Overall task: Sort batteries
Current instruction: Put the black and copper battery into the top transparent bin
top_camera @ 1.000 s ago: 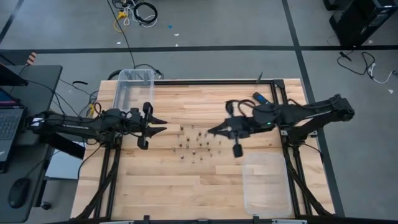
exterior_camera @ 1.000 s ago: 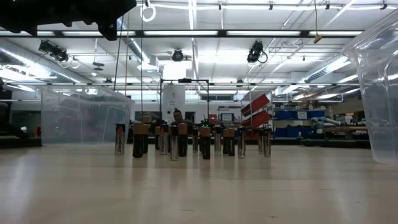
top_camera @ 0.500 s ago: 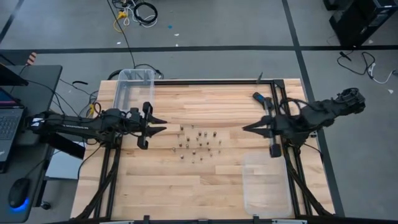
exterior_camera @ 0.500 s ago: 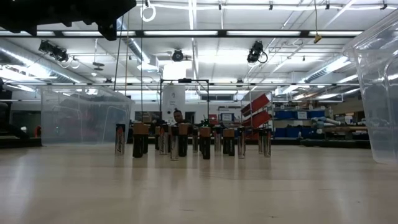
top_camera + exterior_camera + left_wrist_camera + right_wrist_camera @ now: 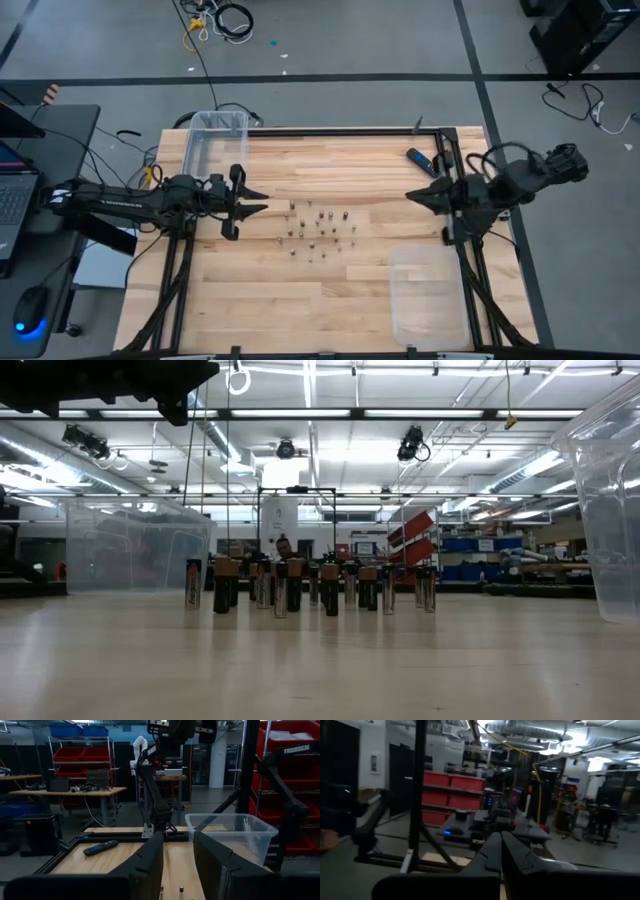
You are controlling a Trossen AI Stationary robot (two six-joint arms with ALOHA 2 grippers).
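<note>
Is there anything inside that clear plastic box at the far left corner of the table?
From above, the clear box looks empty: only its pale floor shows through. The batteries all stand on the wood mid-table. Its far wall edge hides nothing obvious, though tiny items could escape notice.

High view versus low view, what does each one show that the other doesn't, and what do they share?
Only the high view shows both arms: the left gripper beside the cluster, the right gripper by the table's right side, plus the remote-like bar.

Only the low view shows the batteries standing upright in a row, with the room behind.

Both share the batteries, the wooden table and two clear bins.
</note>
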